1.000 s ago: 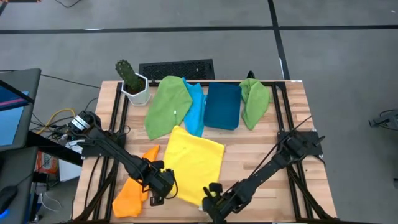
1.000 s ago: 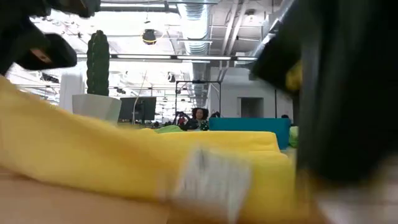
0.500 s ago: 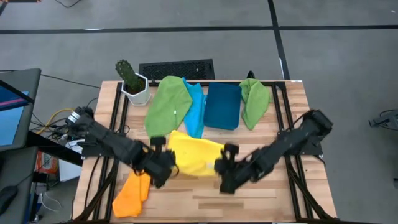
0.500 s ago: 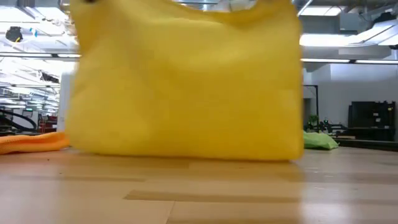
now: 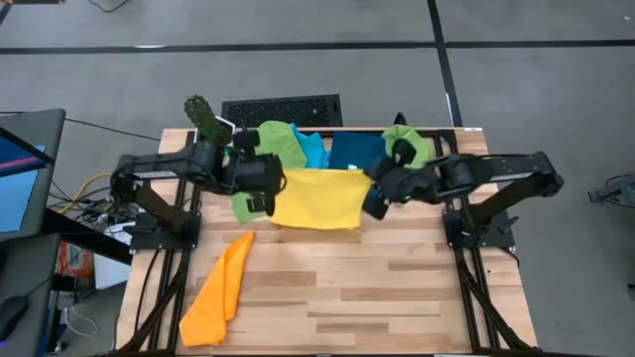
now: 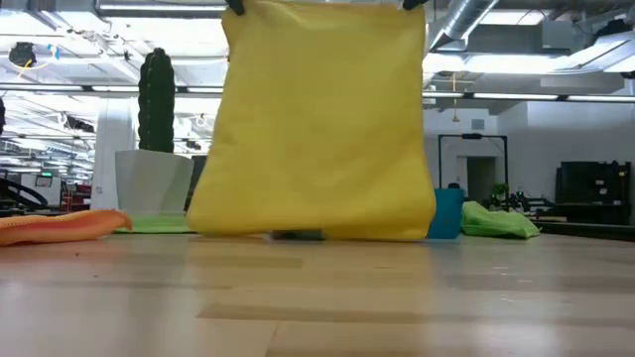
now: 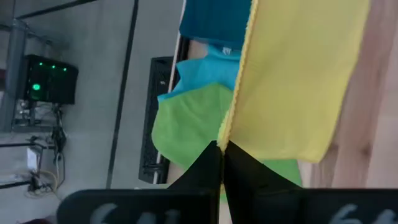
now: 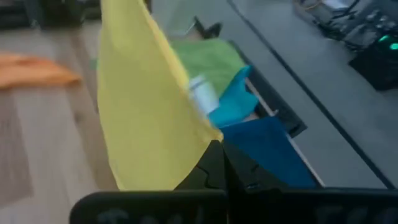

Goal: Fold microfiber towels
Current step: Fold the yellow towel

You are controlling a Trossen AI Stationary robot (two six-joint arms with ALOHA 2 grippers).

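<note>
A yellow towel (image 5: 317, 198) hangs as a flat sheet between my two grippers over the table's far middle; the low view (image 6: 317, 119) shows it upright. My left gripper (image 5: 268, 188) is shut on its left top corner and my right gripper (image 5: 371, 194) on its right top corner. An orange towel (image 5: 218, 293) lies bunched at the near left. A green towel (image 5: 266, 147) and a light blue towel (image 5: 314, 149) lie behind the yellow one. Another green towel (image 5: 407, 147) lies at the far right. My left gripper pinches the yellow towel's top corner at its hemmed side edge (image 7: 227, 133) between its two fingers. The towel hangs below, its top edge drawn fairly straight toward the other gripper. Whether its lower edge (image 6: 308, 234) touches the table, I cannot tell. My right gripper pinches the towel's other top corner (image 8: 208, 134) between its two fingers, near a white label (image 8: 200, 93). The cloth hangs flat below the hold.
A dark blue bin (image 5: 353, 151) stands at the far middle, a potted cactus (image 5: 204, 123) at the far left corner, a keyboard (image 5: 283, 109) beyond the far edge. Bare wood (image 5: 377, 288) spreads over the table's near half.
Both grippers have risen from the table's near edge and gone toward the far edge, holding the yellow towel's corners. The towel has been drawn up off the table and now hangs upright between them, farther back than it lay.
</note>
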